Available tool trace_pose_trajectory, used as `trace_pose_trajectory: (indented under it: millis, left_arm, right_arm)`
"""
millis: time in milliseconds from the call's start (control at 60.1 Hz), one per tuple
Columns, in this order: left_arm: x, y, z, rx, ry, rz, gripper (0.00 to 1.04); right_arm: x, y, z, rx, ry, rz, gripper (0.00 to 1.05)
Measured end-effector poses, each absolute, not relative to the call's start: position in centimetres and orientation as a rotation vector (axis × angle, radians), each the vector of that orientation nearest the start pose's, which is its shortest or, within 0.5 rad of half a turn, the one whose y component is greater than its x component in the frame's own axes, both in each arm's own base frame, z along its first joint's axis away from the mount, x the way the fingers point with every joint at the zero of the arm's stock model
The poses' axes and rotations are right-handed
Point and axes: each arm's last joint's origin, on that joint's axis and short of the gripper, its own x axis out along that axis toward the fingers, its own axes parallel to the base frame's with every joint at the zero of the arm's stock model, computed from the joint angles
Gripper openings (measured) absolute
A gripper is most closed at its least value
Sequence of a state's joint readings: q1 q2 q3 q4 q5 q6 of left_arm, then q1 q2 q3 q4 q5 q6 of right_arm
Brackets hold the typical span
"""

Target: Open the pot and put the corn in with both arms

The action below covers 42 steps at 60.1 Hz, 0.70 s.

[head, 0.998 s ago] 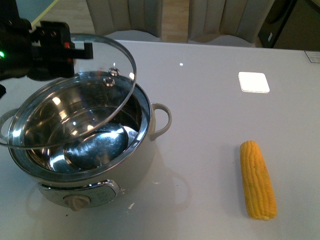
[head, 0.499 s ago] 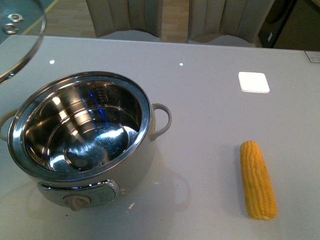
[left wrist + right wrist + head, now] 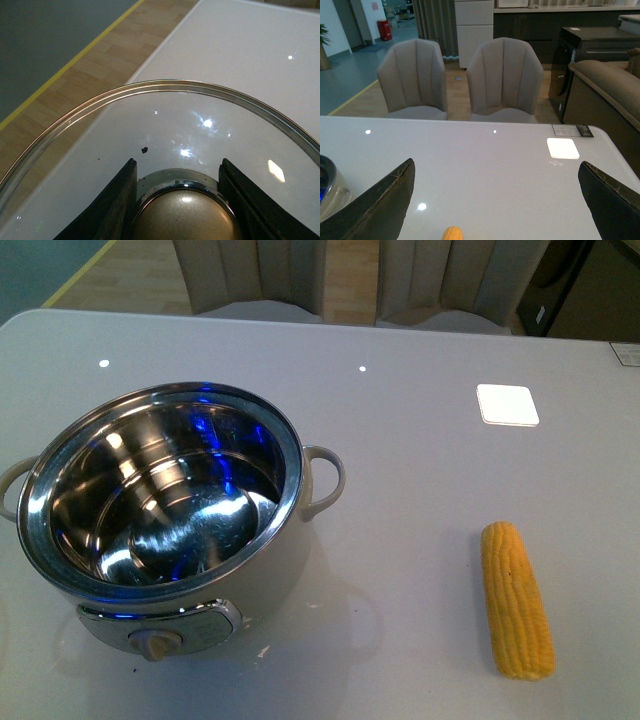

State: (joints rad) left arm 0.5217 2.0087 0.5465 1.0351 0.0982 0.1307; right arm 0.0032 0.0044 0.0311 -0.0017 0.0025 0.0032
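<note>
White glossy table (image 3: 420, 440) fills the front view, with two beige chairs (image 3: 250, 275) beyond its far edge.

1. Change. One second ago the glass lid hung tilted over the pot. Half a second ago only part of it showed at the far left corner of the front view. Now the lid has left that view entirely and neither arm appears there.

2. Pot. The pot (image 3: 270, 580) stands at the near left of the table, fully uncovered, with its steel interior empty and showing blue reflections. Its dial faces the near edge.

3. Lid. In the left wrist view the lid (image 3: 165, 125) is carried by the left gripper (image 3: 177, 172), whose two black fingers are pinched on either side of the lid's knob (image 3: 185, 217). Through the glass, the table edge and wooden floor (image 3: 100, 50) are visible, so the lid is judged to be off to the left, clear of the pot.

4. Corn. The corn (image 3: 515, 600) lies flat at the near right, well apart from the pot, lengthwise from near to far. A white square (image 3: 507, 404) lies farther back.

5. Right gripper. The right gripper (image 3: 496, 165) is spread wide and holds nothing. The corn tip (image 3: 452, 233) shows just below it in the right wrist view.

6. Status. The opening step is judged complete. The remaining work is for the right arm to grasp the corn and place it in the open pot
</note>
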Motion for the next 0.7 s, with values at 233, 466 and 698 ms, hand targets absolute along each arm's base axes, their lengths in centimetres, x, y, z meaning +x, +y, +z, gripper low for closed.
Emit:
trace_pose_trajectory:
  millis: [233, 466, 698]
  left_arm:
    - [26.7, 15.9, 1.8, -0.032, 0.513, 0.403, 0.43]
    - [28.6, 16.9, -0.4, -0.025, 0.479, 0.394, 0.43]
    - [29.7, 17.3, -2.6, -0.036, 0.476, 0.376, 0.43]
  right_arm:
    - [9.6, 0.0, 17.4, 0.003, -0.025, 0.001, 0.96]
    - [9.6, 0.0, 17.4, 0.003, -0.025, 0.001, 0.96]
    - [9.6, 0.0, 17.4, 0.003, -0.025, 0.001, 0.96]
